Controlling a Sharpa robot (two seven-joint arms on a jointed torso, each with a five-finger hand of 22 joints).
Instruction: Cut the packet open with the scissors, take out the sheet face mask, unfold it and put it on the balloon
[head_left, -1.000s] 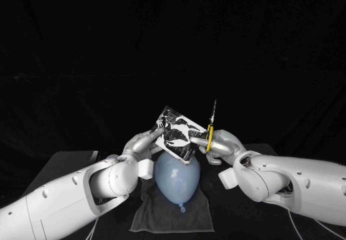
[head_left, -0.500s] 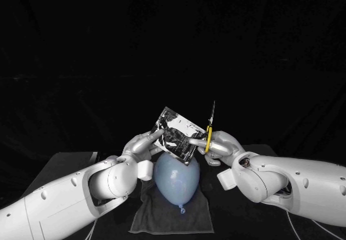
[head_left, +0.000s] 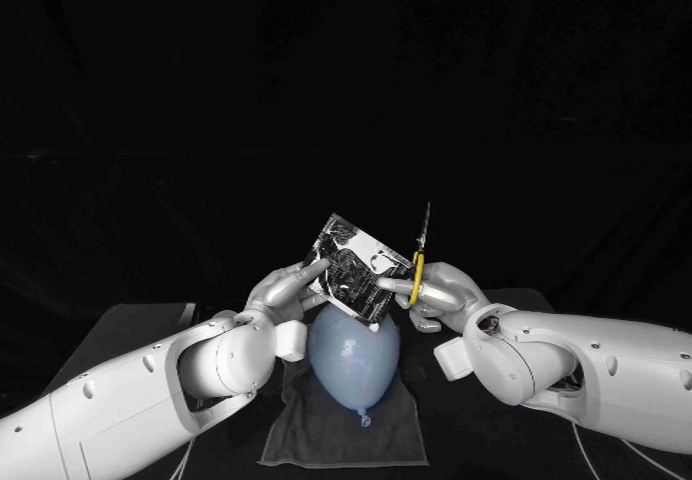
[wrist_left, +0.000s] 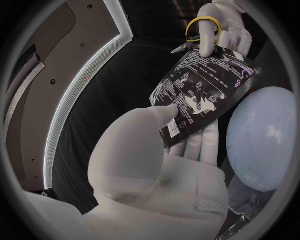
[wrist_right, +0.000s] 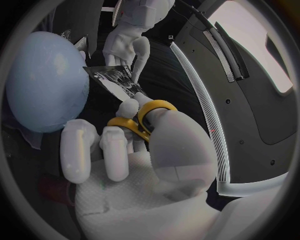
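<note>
**Packet held up over the balloon, scissors ready at its edge**

On the counter (head_left: 144, 318) you have a dark cloth (head_left: 310, 440). The pale blue balloon (head_left: 353, 362) lies on it, probably so that it does not roll. Its long axis runs away from the robot: the knot points toward the robot and the round end points away.

Both arms are raised above that round end. The left robot hand (head_left: 286, 290) is grasping the packet (head_left: 356, 268), with the thumb on the printed face and the other fingers behind it. The right robot hand (head_left: 444, 295) is clenched on the scissors (head_left: 418, 270), with its fingers through the yellow handle loops.

The packet is in the air, between the two hands and just above the balloon, not on the counter. I think you hold it up there so the far edge is free for the blades and the mask comes out close to the balloon. It is tilted, with one corner up and the lowest corner down near the balloon. In the left wrist view its long axis goes from the left grip toward the scissors.

The scissors stand almost upright, with the blades pointing up and the handles below. The blades are just beside the packet's edge on the right hand's side. I cannot tell if they touch it, or if they are apart. I see no cut, so I judge that the cutting step is not yet done.
</note>
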